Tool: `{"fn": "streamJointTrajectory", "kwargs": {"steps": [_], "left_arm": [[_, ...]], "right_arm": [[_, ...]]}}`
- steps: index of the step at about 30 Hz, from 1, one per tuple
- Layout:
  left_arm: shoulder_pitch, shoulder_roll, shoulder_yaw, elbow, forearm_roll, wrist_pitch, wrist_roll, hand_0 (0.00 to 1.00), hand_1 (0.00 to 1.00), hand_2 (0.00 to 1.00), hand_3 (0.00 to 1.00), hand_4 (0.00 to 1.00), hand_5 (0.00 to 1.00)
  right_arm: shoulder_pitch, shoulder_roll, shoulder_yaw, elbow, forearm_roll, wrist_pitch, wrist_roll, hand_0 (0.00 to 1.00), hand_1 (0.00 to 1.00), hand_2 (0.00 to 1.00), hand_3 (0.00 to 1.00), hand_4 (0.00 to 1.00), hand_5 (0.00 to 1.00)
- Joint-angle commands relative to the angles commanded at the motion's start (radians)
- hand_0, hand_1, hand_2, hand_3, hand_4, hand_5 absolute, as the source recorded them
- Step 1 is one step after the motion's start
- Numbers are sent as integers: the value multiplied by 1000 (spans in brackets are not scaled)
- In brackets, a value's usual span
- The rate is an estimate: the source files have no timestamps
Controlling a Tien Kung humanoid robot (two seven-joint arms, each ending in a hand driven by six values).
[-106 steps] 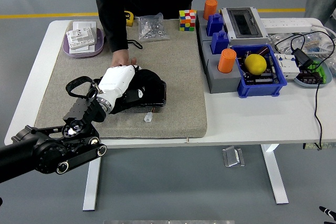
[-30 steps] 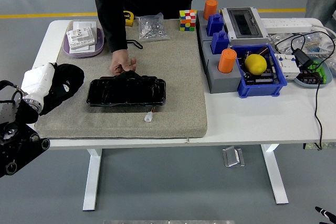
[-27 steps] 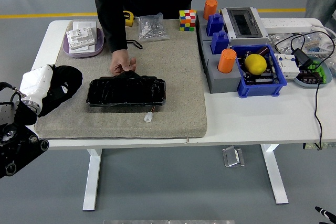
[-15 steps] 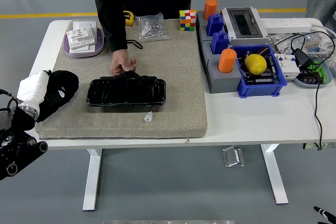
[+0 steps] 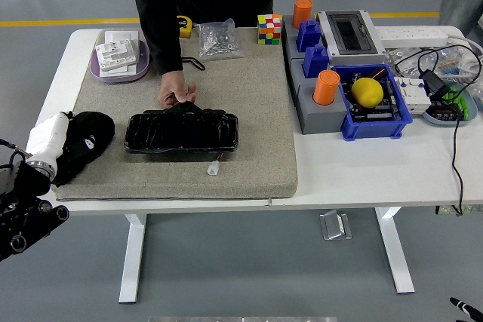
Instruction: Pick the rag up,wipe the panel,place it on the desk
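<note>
1. Rag (image 5: 84, 143), black, sits at the mat's (image 5: 256, 111) left edge, seemingly clasped under the white left hand (image 5: 47, 138).
2. Panel (image 5: 181, 133) lies mid-mat; a person's hand (image 5: 176, 93) touches its far edge.
3. No lettering is legible.

Finding no readable text, labels, brands or numbers anywhere. Showing only blurred dark marks on the white cards (image 5: 118, 51) stacked in the purple tray (image 5: 99, 72), too small for making out.
</note>
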Motion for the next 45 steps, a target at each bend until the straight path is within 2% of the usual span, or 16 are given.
{"fn": "streamJointTrajectory", "kwargs": {"steps": [2,3,8,9,14,15,20,21,31,35,39,45], "left_arm": [[2,2,-6,-3,-2,-1,-3,411,610,740,648,856,244],[2,3,-7,-4,0,-2,-3,439,657,768,759,966,360],[4,11,-19,-12,1,-16,1,439,657,768,759,966,360],[5,12,-21,-13,1,-16,0,452,672,780,791,998,518],[8,22,-29,-23,-13,-27,-4,452,672,780,791,998,518],[9,23,-30,-25,-16,-28,-5,466,689,790,801,998,627],[11,27,-34,-31,-39,-38,-18,466,689,790,801,998,627],[12,27,-35,-30,-50,-40,-24,473,711,802,818,998,819],[27,37,-59,-27,-68,-42,-36,479,722,812,826,998,855],[36,47,-91,-53,-64,-43,-34,491,731,818,830,998,879],[56,63,-151,-104,-40,-43,-20,493,735,821,831,998,888],[82,98,-210,-218,13,-47,21,494,733,817,829,998,895]], "right_arm": [[0,0,-1,0,-1,0,0,770,590,708,651,998,595],[0,0,0,0,-2,0,0,769,589,708,649,998,598],[1,2,-1,-1,-4,-2,0,769,589,708,649,998,598],[1,2,-1,-1,-4,-3,1,770,583,707,645,998,595],[1,2,-3,-2,-3,-5,1,770,583,707,645,998,595],[1,2,-3,-2,-4,-5,1,770,584,707,644,998,592],[0,2,-3,-2,-5,-6,1,770,584,707,644,998,592],[0,2,-5,-2,-4,-6,1,770,583,707,642,998,585],[-1,4,-11,-6,-2,-6,-1,770,582,708,639,998,580],[0,4,-7,-7,-2,-7,-1,769,581,709,637,998,577],[0,8,-3,-6,-4,-8,1,769,583,709,636,998,573],[-6,8,-2,-7,-4,-7,1,768,583,709,634,998,569]]}}
